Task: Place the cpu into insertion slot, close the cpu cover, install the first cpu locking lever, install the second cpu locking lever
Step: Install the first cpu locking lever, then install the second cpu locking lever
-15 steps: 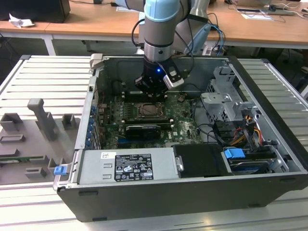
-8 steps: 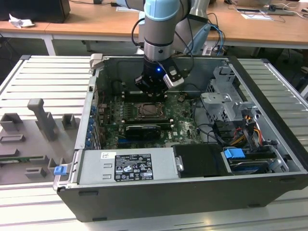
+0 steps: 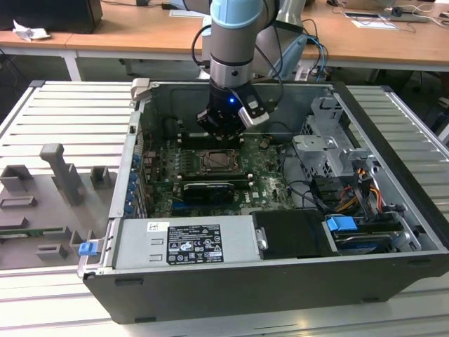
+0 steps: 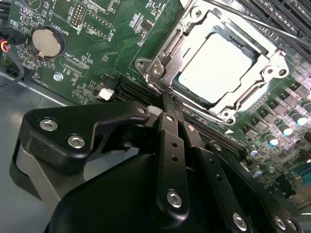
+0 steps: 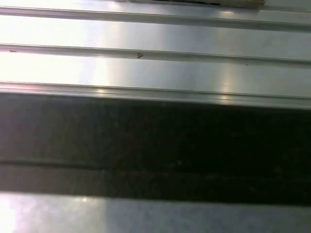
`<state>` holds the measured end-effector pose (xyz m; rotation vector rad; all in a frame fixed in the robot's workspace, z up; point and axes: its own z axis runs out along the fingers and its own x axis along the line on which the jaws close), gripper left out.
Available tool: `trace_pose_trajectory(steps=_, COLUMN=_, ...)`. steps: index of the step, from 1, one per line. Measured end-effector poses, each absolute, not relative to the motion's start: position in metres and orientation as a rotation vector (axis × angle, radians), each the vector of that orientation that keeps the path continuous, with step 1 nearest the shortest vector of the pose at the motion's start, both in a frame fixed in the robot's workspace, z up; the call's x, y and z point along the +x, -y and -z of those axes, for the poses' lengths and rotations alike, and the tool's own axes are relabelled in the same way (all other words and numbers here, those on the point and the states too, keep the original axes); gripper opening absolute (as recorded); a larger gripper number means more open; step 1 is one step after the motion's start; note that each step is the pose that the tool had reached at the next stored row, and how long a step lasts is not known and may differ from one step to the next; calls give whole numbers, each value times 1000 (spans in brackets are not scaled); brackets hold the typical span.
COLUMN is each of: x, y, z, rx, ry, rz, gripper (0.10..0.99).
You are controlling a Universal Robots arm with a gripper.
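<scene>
Gripper (image 3: pixel 223 130) sits inside the open PC case (image 3: pixel 393 232), hanging just above the far edge of the insertion slot (image 3: pixel 223 162) in the exterior view. In the second wrist view the gripper (image 4: pixel 167 99) has its jaws together, nothing held between them, the tips just beside the near corner of the socket frame and pointing at it.

The cpu (image 4: pixel 217 65) is seated in the insertion slot (image 4: pixel 165 46): pale silvery face lying flat, showing through the square window of the cpu cover (image 4: pixel 262 80). The cover lies down flat over the chip, framing it on all sides.

A thin metal lever rod (image 4: pixel 252 22) runs along the far side of the socket from the gripper. Can't tell if it's latched.

Green motherboard (image 4: pixel 121 29) surrounds the socket; the coin cell battery (image 4: pixel 47 41) is well off to one side of the socket, near the board edge.

First wrist view shows ribbed aluminium bench (image 5: pixel 155 68) and a dark band, likely the case wall.
</scene>
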<state>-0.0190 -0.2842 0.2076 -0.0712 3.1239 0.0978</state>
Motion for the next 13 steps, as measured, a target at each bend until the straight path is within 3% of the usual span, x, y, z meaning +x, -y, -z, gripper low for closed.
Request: trace_pose_trajectory(steps=13, x=-19, y=291, z=-208, rx=-71, ry=-3124, rz=-98, gripper=106)
